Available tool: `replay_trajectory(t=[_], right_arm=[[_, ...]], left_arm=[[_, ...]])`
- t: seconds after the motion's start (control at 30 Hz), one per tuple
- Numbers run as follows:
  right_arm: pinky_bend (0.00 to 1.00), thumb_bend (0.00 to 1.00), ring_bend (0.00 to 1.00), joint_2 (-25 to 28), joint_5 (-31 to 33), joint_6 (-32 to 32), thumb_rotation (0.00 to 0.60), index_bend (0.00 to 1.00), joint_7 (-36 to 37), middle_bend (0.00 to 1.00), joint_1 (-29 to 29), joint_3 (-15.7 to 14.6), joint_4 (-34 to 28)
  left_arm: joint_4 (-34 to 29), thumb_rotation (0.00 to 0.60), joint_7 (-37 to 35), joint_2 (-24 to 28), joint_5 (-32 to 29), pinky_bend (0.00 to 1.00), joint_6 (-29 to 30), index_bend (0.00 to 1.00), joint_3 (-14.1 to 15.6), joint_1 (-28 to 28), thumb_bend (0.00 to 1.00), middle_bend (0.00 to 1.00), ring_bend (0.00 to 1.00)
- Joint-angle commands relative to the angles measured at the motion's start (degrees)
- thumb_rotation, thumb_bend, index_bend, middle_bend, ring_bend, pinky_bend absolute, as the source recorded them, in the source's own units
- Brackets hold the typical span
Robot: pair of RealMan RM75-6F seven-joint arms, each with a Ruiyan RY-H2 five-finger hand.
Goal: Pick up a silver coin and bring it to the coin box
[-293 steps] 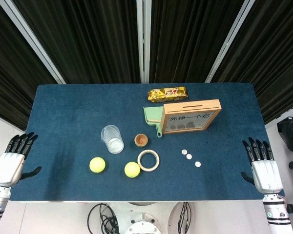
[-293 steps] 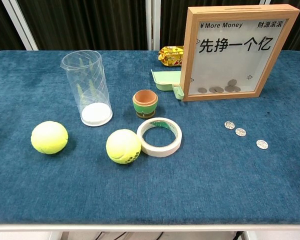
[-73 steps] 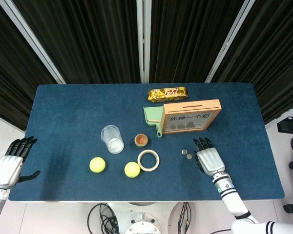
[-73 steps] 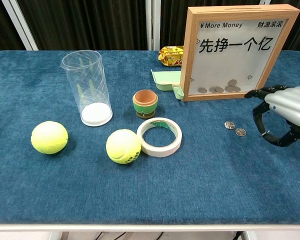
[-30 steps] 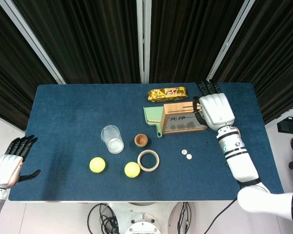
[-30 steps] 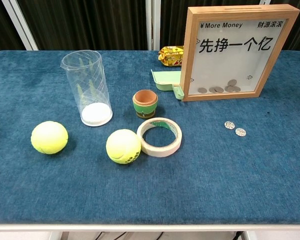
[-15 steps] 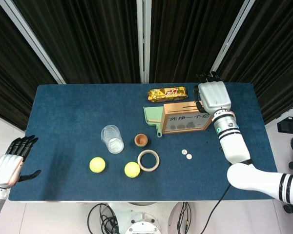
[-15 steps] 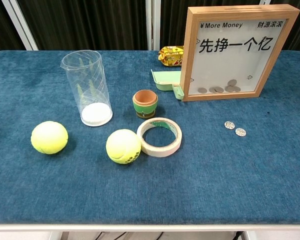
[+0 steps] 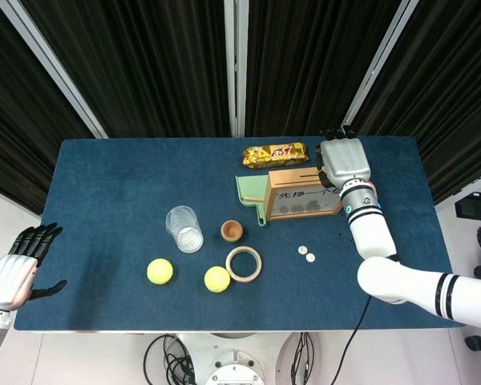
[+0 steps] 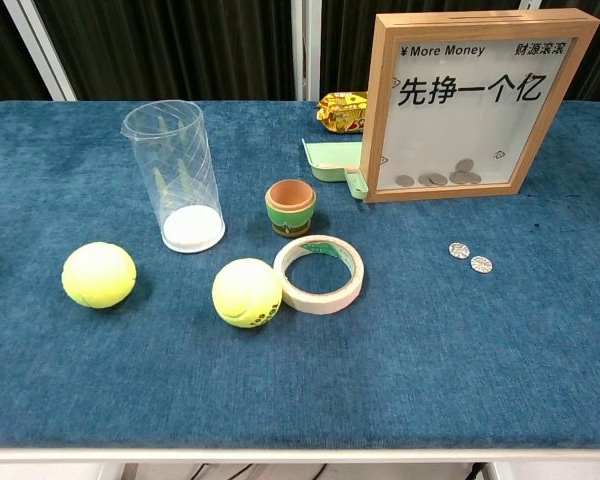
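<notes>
The wooden coin box [image 9: 305, 195] stands at the back right of the table, its glass front showing in the chest view [image 10: 468, 100] with several coins inside. My right hand [image 9: 344, 163] hovers over the box's top right end, back of the hand up and fingers curled in by the thumb; the silver coin it carries is hidden under the palm. This hand is out of the chest view. Two silver coins [image 9: 306, 253] [image 10: 470, 257] lie on the cloth in front of the box. My left hand [image 9: 18, 267] hangs open off the table's front left corner.
A gold candy bar [image 9: 274, 153] lies behind the box, and a green scoop [image 9: 251, 195] is at its left. A terracotta pot [image 9: 231, 231], tape ring [image 9: 244, 263], two tennis balls [image 9: 217, 278] [image 9: 159, 271] and a clear cup [image 9: 184, 228] fill the middle.
My right hand has moved up and well back over the top of the coin box. The left hand and the two coins on the cloth have stayed put.
</notes>
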Motion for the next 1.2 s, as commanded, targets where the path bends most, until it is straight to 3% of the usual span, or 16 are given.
replay_trajectory(t=[0.03, 1.2], right_arm=[[0.00, 0.43, 0.00, -0.1, 0.2, -0.3, 0.600, 0.72, 0.2, 0.11, 0.3, -0.6, 0.4], [0.00, 0.43, 0.00, -1.6, 1.8, -2.3, 0.600, 0.71, 2.6, 0.11, 2.5, -4.6, 3.8]], left_arm=[[0.1, 0.600, 0.0, 0.0, 0.0, 0.00, -0.2, 0.06, 0.0, -0.1, 0.15, 0.02, 0.00], [-1.0, 0.600, 1.2, 0.6, -0.5, 0.00, -1.2, 0.06, 0.0, -0.6, 0.15, 0.02, 0.00]])
